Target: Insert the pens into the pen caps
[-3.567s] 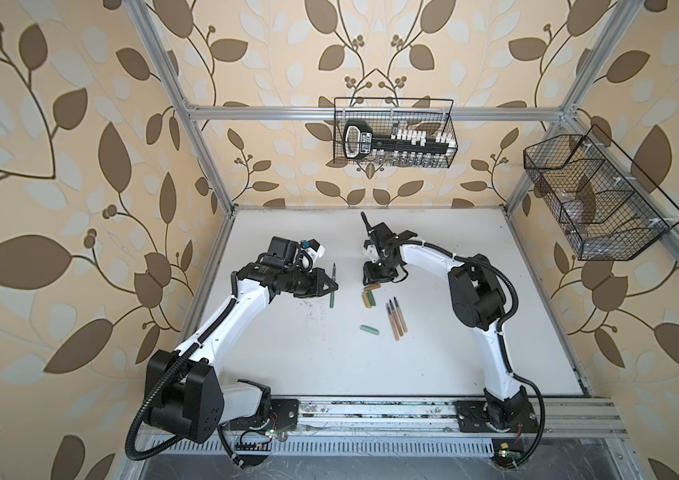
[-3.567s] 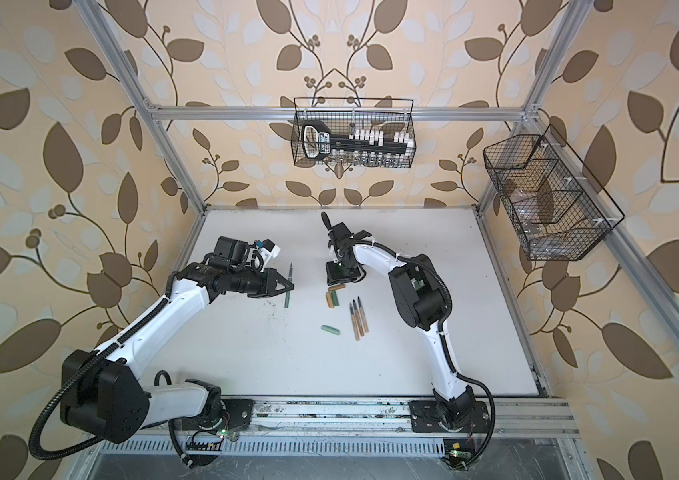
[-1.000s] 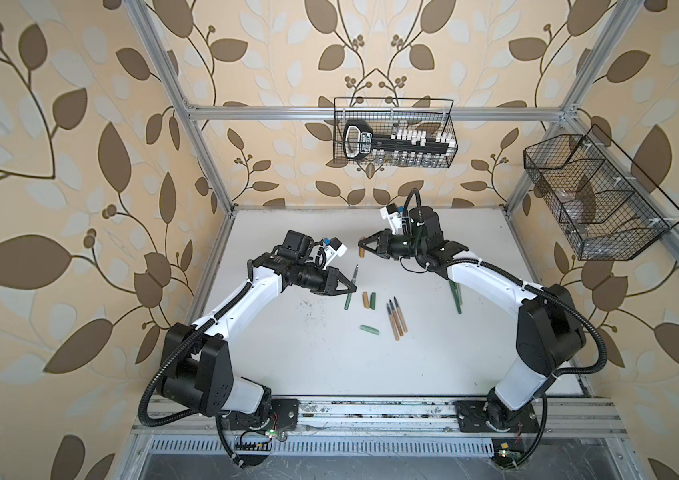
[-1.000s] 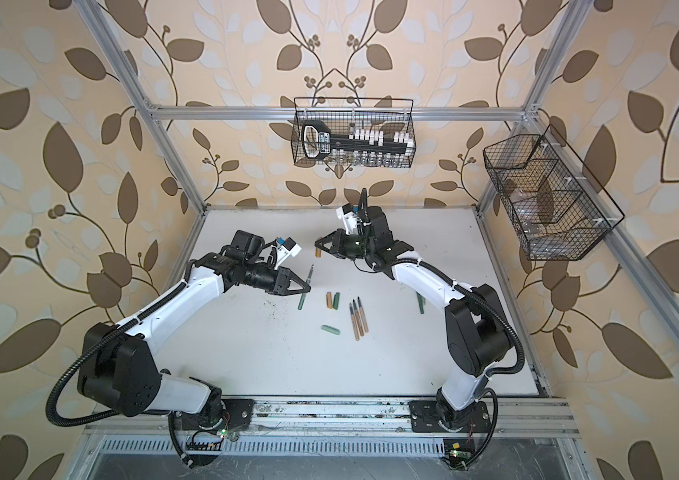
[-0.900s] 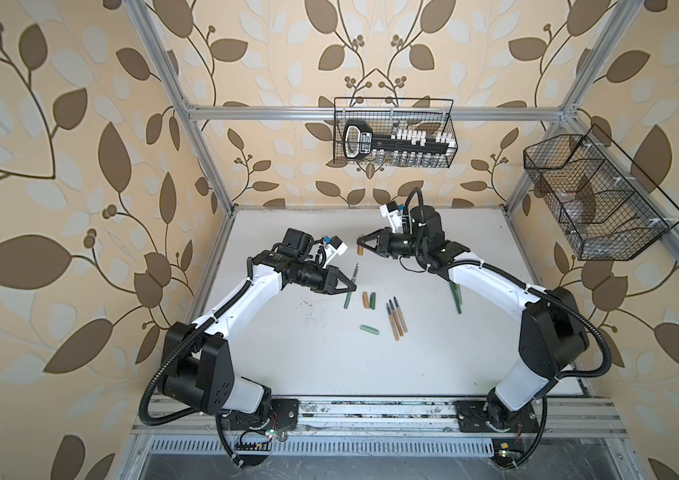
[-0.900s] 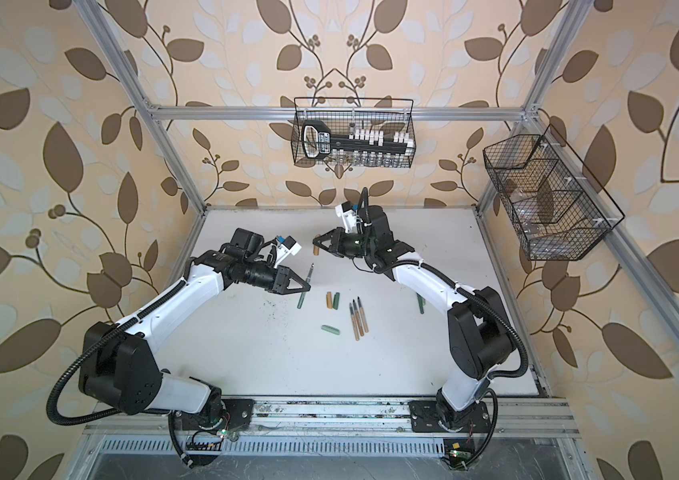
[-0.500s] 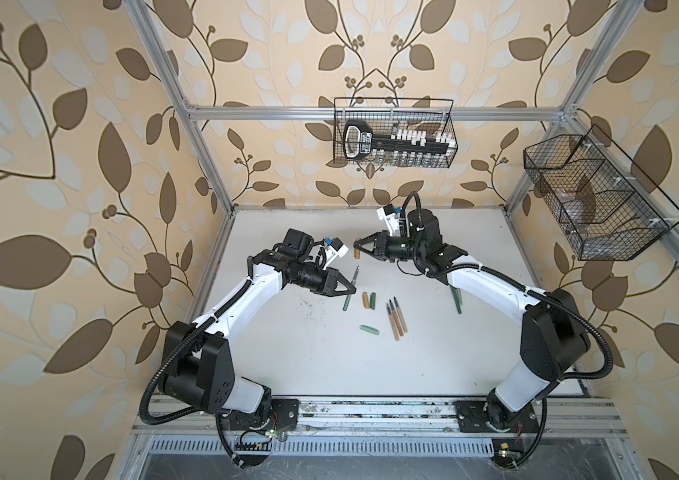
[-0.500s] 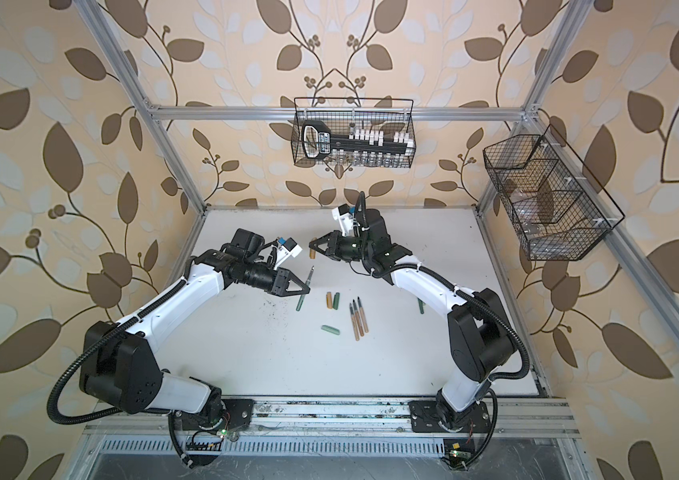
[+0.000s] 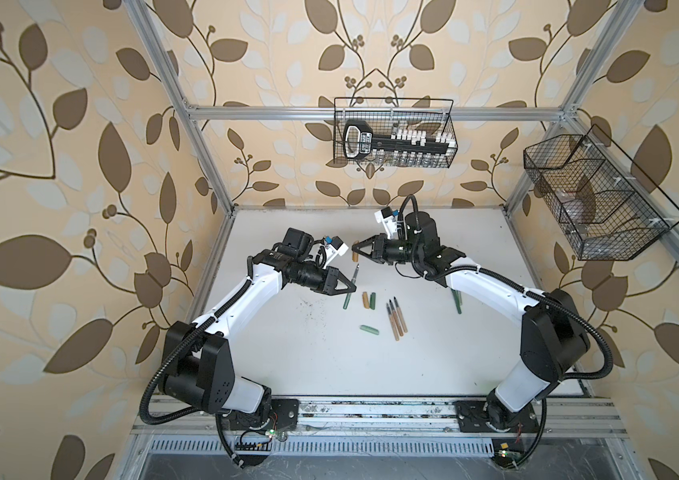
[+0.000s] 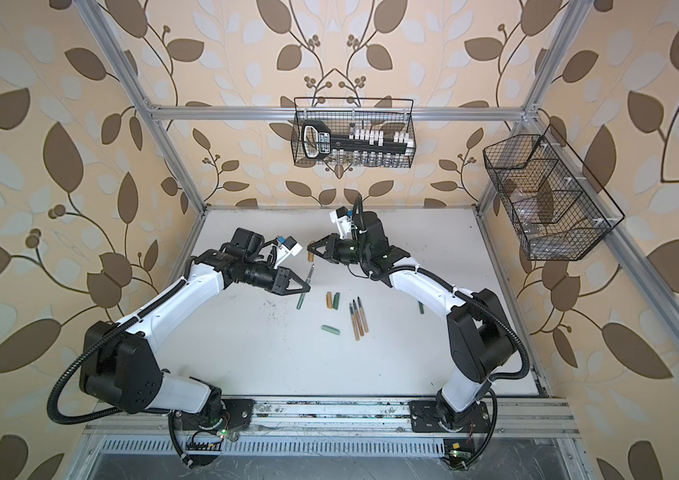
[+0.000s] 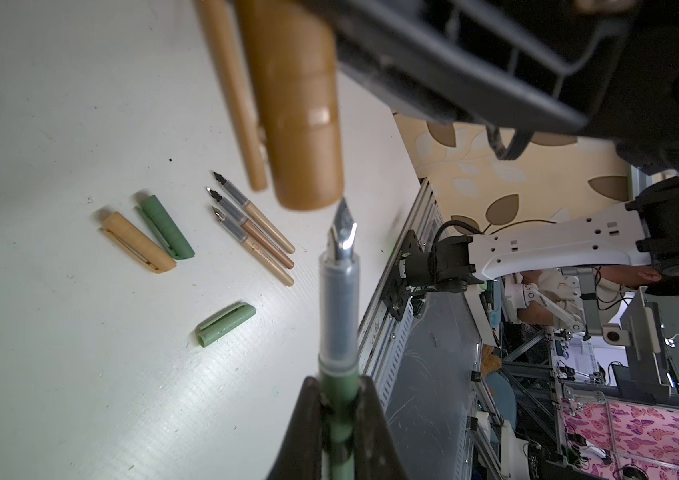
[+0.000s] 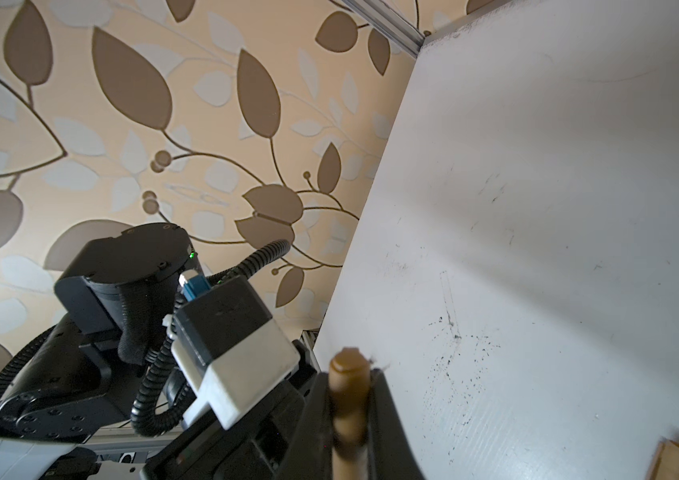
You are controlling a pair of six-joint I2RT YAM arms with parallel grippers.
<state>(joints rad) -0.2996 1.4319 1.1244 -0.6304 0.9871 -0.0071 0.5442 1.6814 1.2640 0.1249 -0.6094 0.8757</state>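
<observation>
While the left gripper (image 9: pixel 349 286) pinches tight on a green pen (image 11: pixel 338 299), the pen's tip points up near the tan cap (image 9: pixel 355 256) squeezed in the right gripper (image 9: pixel 358 248). Both hang over the white table (image 9: pixel 308 353), where three tan pens (image 9: pixel 395 316) and loose caps (image 9: pixel 366 300) lie.

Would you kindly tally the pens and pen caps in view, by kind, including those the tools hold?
Pens: 6 (green pen in the left tool, three tan pens on the table, two green pens partly under the right arm)
Pen caps: 4 (tan cap in the right tool; second tan cap, dark green cap, mint cap lying loose)
Total: 10
</observation>
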